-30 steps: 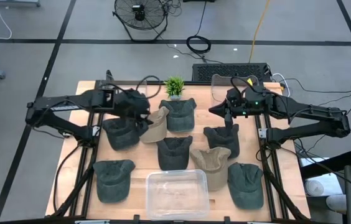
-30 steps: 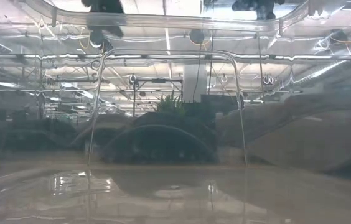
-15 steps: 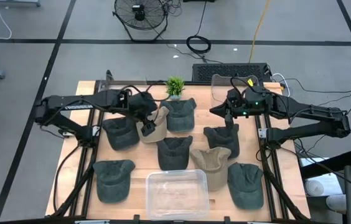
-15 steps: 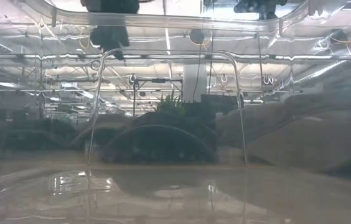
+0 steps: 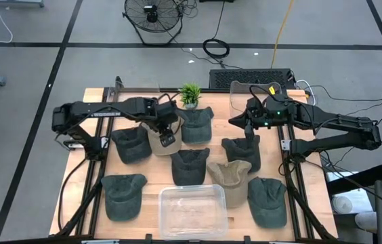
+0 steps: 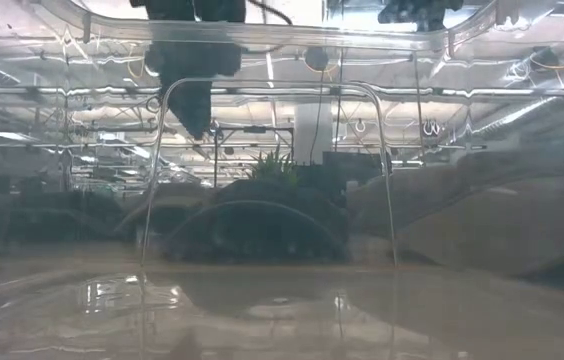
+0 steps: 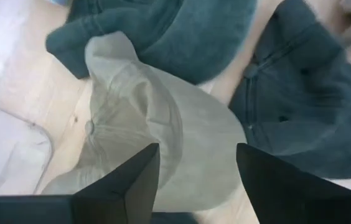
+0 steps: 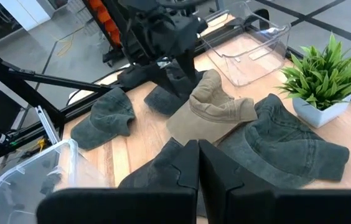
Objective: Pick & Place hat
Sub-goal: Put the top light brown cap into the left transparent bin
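Note:
A beige hat [image 5: 156, 141] lies crown-up on the wooden table among dark green hats; it also shows in the left wrist view as the beige hat [image 7: 163, 118] and in the right wrist view as the beige hat [image 8: 216, 106]. My left gripper [image 5: 167, 139] hangs open just above it, the fingers standing over either side of the brim around my left gripper [image 7: 197, 165]; I see no touch. My right gripper [image 5: 247, 129] waits shut over a dark hat [image 5: 240, 150] on the table's right; its fingers meet at my right gripper [image 8: 198, 165].
Several dark green hats [image 5: 196, 124] ring the beige one closely. A second beige hat [image 5: 230, 173] lies right of centre. A clear bin [image 5: 193, 209] sits at the near edge, filling the low view. A small plant [image 5: 190, 95] and another clear bin [image 5: 252, 88] stand at the far edge.
My left gripper has swung toward the table's right and come down over the beige hat, now covering much of it in the high view. The right arm has kept still.

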Robot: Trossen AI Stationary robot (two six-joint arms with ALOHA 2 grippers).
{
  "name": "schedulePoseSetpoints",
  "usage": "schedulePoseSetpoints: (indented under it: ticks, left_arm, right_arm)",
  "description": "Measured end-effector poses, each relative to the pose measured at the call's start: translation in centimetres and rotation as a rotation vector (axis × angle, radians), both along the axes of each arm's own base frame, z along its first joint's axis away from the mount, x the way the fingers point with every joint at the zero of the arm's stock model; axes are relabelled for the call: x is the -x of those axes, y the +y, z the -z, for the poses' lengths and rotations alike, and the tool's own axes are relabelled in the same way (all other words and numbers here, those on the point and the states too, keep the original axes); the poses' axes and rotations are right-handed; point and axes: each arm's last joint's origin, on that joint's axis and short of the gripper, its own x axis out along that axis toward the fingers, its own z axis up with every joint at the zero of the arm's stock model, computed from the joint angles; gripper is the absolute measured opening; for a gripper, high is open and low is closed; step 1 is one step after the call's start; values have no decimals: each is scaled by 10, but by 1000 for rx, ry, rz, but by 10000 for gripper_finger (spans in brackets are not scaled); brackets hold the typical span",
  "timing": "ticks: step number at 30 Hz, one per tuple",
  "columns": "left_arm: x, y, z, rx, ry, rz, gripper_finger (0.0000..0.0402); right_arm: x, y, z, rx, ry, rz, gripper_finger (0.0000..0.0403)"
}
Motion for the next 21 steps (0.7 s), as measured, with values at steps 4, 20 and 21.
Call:
schedulePoseSetpoints:
  ticks: [4, 20, 21]
  left_arm:
    - [-6, 4, 17, 11, 76, 24, 210]
    - [-15, 22, 51, 23, 207, 49, 209]
    - [-15, 22, 51, 23, 212, 67, 209]
  right_arm:
    - [0, 0, 1, -3, 14, 0, 0]
    - [1, 0, 2, -12, 26, 3, 0]
    - [1, 0, 3, -13, 28, 3, 0]
